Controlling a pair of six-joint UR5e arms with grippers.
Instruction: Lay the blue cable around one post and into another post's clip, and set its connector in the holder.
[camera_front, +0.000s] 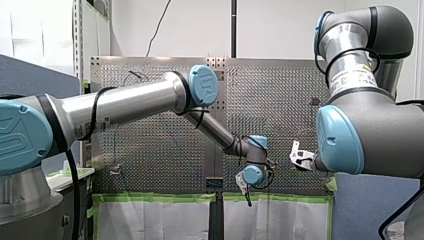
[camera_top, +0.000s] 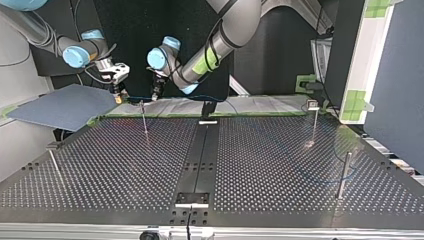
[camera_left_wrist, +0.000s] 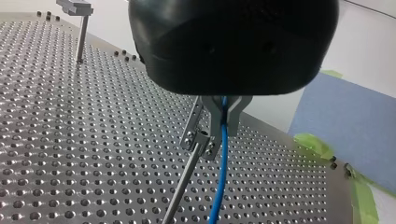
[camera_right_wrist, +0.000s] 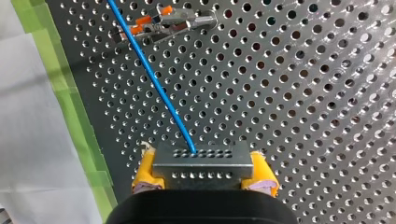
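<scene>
The blue cable (camera_right_wrist: 154, 79) runs taut from a grey connector block (camera_right_wrist: 201, 161) toward a post's clip (camera_right_wrist: 163, 23) with orange parts. My right gripper (camera_right_wrist: 204, 173) is shut on that connector with its yellow pads (camera_right_wrist: 147, 172), at the top view's far left edge of the table (camera_top: 118, 95). My left gripper (camera_left_wrist: 223, 127) is shut on the blue cable (camera_left_wrist: 219, 177), its metal fingers (camera_left_wrist: 210, 123) right beside the clip on a thin post (camera_left_wrist: 196, 140). In the top view my left gripper (camera_top: 156, 94) hangs just beside that post (camera_top: 144, 117).
More thin posts stand on the perforated table: one with a clip (camera_top: 314, 122), one plain (camera_top: 344, 175), one at the near left (camera_top: 54, 162). A black holder (camera_top: 207, 112) sits at the far middle and a bracket (camera_top: 191, 200) at the near middle. A blue panel (camera_top: 65, 105) lies beyond the table's corner.
</scene>
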